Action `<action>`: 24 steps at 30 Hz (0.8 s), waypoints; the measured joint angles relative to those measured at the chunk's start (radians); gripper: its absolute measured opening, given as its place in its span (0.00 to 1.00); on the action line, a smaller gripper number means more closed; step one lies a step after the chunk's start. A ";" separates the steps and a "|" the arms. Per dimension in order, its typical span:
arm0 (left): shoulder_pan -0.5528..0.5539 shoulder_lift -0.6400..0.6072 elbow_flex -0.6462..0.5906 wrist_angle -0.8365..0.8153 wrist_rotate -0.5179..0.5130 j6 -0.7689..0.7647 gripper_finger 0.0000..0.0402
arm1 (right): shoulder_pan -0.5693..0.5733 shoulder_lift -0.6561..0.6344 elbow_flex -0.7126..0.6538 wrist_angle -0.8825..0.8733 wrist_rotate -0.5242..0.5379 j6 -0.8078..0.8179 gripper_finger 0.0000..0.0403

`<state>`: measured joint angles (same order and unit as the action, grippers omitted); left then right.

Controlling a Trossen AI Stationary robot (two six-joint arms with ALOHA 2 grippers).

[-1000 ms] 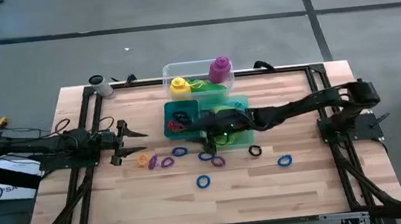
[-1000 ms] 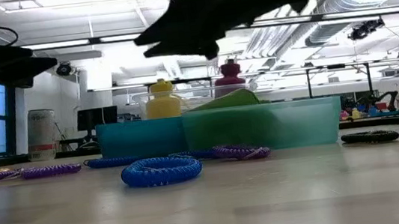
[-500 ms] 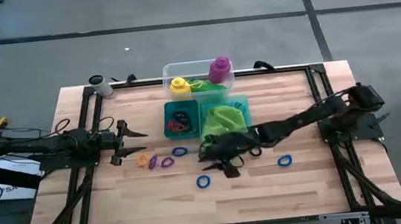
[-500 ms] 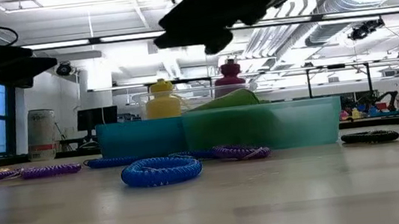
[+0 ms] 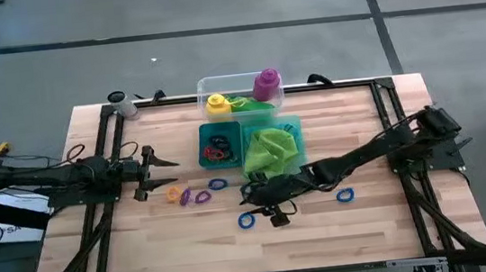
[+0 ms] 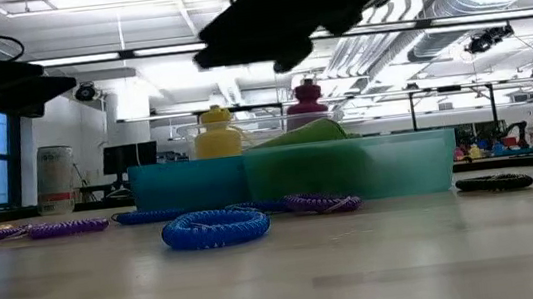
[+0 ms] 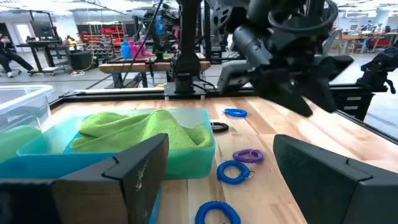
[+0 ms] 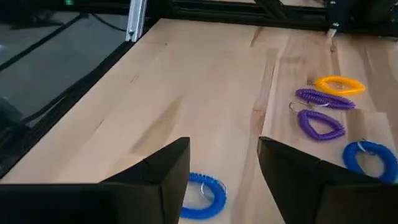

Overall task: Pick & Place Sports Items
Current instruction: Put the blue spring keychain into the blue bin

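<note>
My right gripper is positioned over the table in front of the teal tray, just beside a blue ring. Its fingers are spread with empty space between them; nothing is held. My left gripper waits at the table's left side, fingers parted. The lime-green cloth lies in the tray. The yellow bottle and purple bottle stand in the clear tub
</note>
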<state>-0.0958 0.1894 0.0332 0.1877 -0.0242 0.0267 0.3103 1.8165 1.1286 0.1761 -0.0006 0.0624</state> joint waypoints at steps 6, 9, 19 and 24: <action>0.000 0.000 0.000 0.000 0.000 0.000 0.59 | -0.005 0.056 0.000 0.034 0.000 -0.003 0.36; 0.000 0.000 0.000 0.000 0.000 0.000 0.59 | -0.013 0.057 0.000 0.030 -0.001 -0.003 0.36; 0.000 0.000 0.000 0.000 0.000 0.000 0.59 | -0.018 0.074 0.000 0.032 -0.002 0.028 0.36; 0.000 0.000 0.000 0.000 0.000 0.000 0.59 | -0.014 0.117 0.000 0.053 -0.015 0.042 0.36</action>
<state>-0.0956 0.1898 0.0330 0.1879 -0.0242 0.0269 0.2958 1.9338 1.1285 0.2292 -0.0153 0.1040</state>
